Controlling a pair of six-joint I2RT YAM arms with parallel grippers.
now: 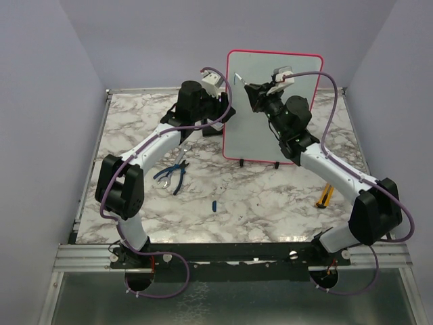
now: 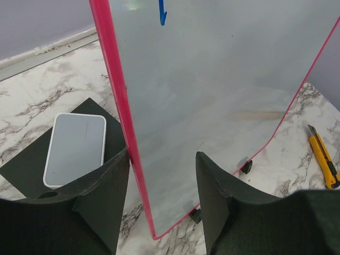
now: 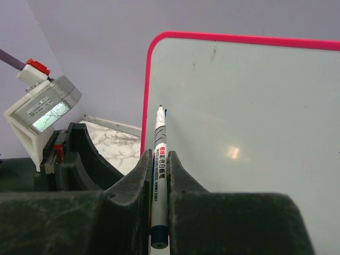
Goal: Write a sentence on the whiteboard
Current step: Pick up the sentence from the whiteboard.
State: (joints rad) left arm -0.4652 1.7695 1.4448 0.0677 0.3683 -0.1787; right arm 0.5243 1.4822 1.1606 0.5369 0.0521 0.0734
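We saw the whiteboard (image 1: 250,135) upright on the table (image 1: 257,203). The right gripper (image 3: 159,157) pinched a marker (image 3: 159,135) at its upper left corner; the left gripper (image 2: 162,159) was spread around its left edge.

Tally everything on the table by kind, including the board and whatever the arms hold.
Whiteboard: 1
Marker: 1
Cap: 1
Eraser: 1
Pliers: 1
Wrench: 1
Knife: 1
Total: 7
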